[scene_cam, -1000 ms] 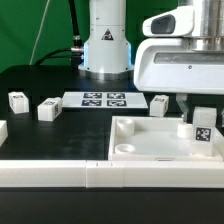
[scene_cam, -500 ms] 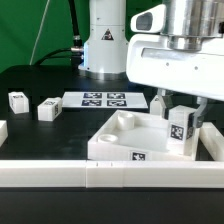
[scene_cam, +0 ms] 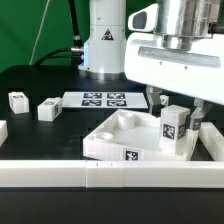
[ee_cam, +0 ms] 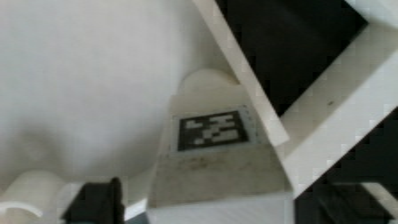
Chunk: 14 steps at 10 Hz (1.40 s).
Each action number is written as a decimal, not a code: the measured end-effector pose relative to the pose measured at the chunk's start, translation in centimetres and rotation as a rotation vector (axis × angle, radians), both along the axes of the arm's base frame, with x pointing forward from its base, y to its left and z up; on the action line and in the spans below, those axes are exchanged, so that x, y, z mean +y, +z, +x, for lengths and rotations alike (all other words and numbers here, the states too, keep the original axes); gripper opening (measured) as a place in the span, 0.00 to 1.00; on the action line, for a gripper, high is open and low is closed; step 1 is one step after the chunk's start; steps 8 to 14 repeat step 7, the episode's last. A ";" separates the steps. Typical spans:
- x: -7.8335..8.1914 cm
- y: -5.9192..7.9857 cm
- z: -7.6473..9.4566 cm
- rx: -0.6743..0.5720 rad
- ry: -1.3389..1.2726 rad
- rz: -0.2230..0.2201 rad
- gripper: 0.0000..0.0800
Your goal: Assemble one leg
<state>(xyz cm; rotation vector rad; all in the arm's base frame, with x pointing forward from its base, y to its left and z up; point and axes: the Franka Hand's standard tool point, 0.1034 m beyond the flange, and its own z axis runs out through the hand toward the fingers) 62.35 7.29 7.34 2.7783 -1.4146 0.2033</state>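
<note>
My gripper (scene_cam: 178,118) is open around a leg (scene_cam: 175,129), a small white block with a black-and-white tag facing the camera. The leg stands upright in the corner of the large white tray (scene_cam: 112,143) on the exterior view's right. In the wrist view the leg (ee_cam: 217,150) runs from between the dark fingers (ee_cam: 98,202) down to a round socket of the tray (ee_cam: 89,80). I cannot tell whether its lower end is seated. Two more legs (scene_cam: 17,100) (scene_cam: 48,109) lie on the black table at the exterior view's left.
The marker board (scene_cam: 105,99) lies flat behind the tray. The robot base (scene_cam: 105,45) stands at the back. A long white rail (scene_cam: 50,175) runs along the front. A white block (scene_cam: 214,142) sits at the exterior view's right of the tray.
My gripper has carried the leg toward the exterior view's left. The tray has slid and turned the same way, and a tagged side now faces the camera.
</note>
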 end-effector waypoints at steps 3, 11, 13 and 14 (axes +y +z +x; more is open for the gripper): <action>0.0 0.0 0.0 0.000 0.000 0.000 0.81; 0.0 0.0 0.0 0.000 0.000 0.000 0.81; 0.0 0.0 0.0 0.000 0.000 0.000 0.81; 0.0 0.0 0.0 0.000 0.000 0.000 0.81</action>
